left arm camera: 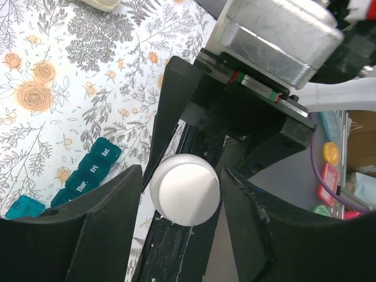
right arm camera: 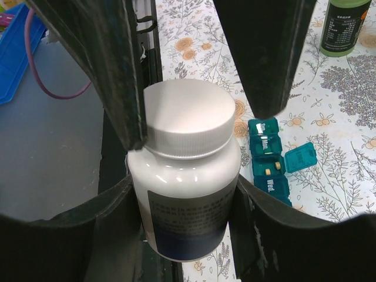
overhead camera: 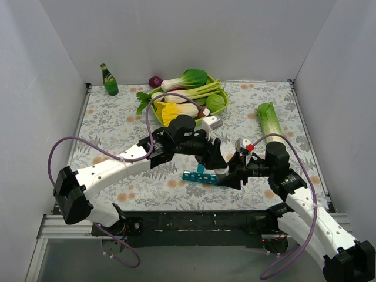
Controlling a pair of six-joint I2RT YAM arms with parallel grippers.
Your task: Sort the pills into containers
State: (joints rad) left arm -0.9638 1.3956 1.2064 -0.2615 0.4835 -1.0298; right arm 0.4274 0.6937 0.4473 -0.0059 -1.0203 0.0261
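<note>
At the near edge, the right gripper had closed firmly on the body of a white pill bottle, holding it upright. The left gripper bracketed the white cap, its fingers barely wider than it; whether they actually pinched it I could not tell. The step looked like uncapping, so the next move called for a sure hold and a twist. The pill organiser lay at the bottle's 9 o'clock on the table, one lid open. The vegetable basket sat at 12 o'clock.
</note>
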